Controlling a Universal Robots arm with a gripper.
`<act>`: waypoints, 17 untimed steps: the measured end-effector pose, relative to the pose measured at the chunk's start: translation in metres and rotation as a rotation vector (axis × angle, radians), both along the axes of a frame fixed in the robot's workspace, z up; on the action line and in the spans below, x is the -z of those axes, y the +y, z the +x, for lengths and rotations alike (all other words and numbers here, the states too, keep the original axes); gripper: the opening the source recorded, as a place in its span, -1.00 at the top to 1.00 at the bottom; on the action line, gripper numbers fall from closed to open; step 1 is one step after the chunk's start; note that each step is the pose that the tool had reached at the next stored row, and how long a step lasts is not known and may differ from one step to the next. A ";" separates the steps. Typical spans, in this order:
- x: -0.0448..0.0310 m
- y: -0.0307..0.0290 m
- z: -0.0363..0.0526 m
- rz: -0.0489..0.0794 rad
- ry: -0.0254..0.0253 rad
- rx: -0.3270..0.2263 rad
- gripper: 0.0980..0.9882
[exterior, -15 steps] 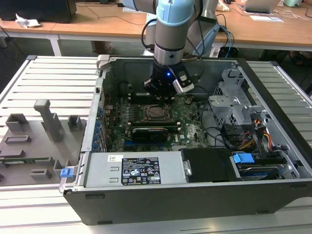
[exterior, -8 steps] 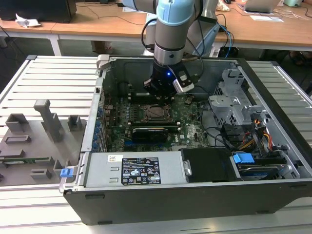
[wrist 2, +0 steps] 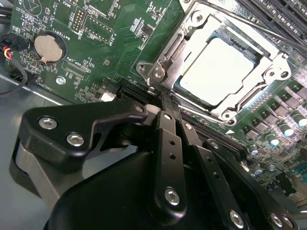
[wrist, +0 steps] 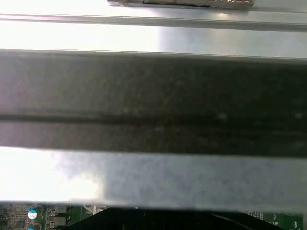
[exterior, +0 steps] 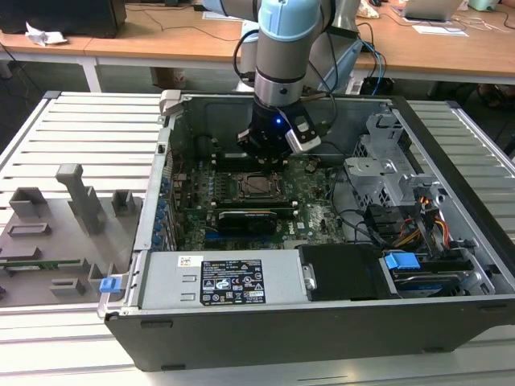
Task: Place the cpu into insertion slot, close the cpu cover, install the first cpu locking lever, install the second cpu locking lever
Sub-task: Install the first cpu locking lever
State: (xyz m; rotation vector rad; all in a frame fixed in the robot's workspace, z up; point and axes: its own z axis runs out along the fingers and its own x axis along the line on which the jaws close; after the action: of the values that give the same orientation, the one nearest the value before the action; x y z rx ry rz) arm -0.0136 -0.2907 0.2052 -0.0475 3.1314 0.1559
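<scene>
The cpu [wrist 2: 223, 72] lies flat in the insertion slot [exterior: 259, 186], its pale metal face up. The cpu cover [wrist 2: 194, 36], a silver frame, is down around the chip. A thin locking lever [wrist 2: 268, 29] runs along one side of the socket. My gripper [wrist 2: 162, 103] has its black fingers [wrist 2: 167, 139] shut together, their tips at the socket's corner by a small metal lever end [wrist 2: 151, 89]. Whether they pinch that lever end I cannot tell. In the exterior view the gripper [exterior: 265, 153] hangs just behind the socket, inside the open computer case.
A black card [exterior: 245, 217] stands in front of the socket and a grey power supply [exterior: 217, 281] lies at the case front. A drive cage [exterior: 386, 173] and cables fill the exterior view's right. A grey fixture tray [exterior: 56, 233] is on the left. A coin battery [wrist 2: 48, 48] sits on the board.
</scene>
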 end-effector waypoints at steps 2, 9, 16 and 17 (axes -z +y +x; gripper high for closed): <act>0.0002 0.0000 0.0000 -0.007 0.0001 0.000 0.98; 0.0020 -0.0001 0.0000 -0.026 0.0003 0.000 0.98; 0.0048 0.0000 0.0002 -0.025 0.0003 0.000 0.98; 0.0048 0.0001 0.0002 -0.024 0.0002 0.000 0.98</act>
State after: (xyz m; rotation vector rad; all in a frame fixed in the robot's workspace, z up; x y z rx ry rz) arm -0.0135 -0.2906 0.2004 -0.0475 3.1336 0.1186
